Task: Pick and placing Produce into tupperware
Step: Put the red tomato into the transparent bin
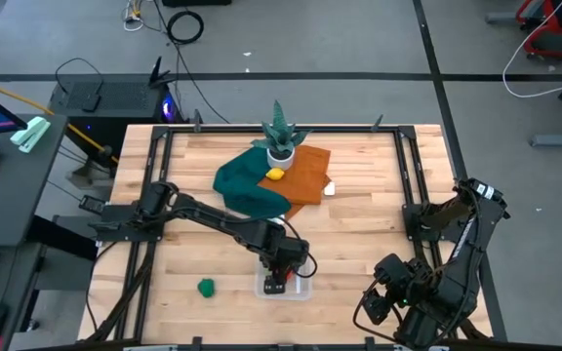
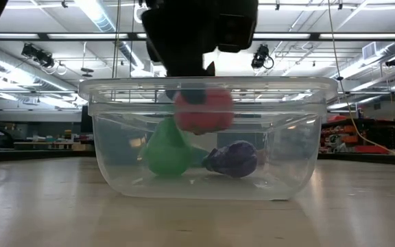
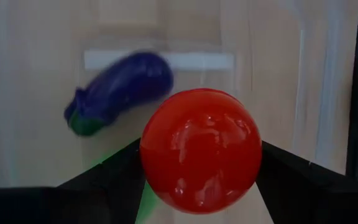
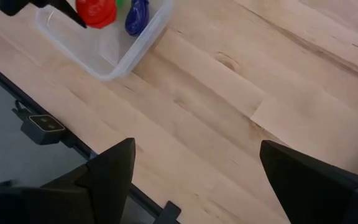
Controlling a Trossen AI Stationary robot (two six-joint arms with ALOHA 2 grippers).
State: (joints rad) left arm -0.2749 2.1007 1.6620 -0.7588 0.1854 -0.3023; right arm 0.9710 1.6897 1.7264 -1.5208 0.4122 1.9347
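Clear, colourless plastic tub (image 2: 208,140), rectangular with rounded corners, sits on the wooden table (image 1: 359,224) close to its front edge, roughly midway along it. Inside lie a small green toy fruit (image 2: 166,152) and a purple toy aubergine with a green cap (image 2: 233,159), side by side on the tub floor. Left gripper (image 1: 279,278) hangs over the tub, its two dark fingers clamped on a round, glossy red toy tomato (image 3: 201,149), held at about rim height above the other two pieces.

One green toy vegetable (image 1: 206,287) lies on the bare wood towards the front left corner, apart from the tub. A yellow toy lemon (image 1: 275,175) rests near the rear edge.

Right gripper (image 4: 191,180) waits near the front right corner, fingers spread wide, holding nothing.
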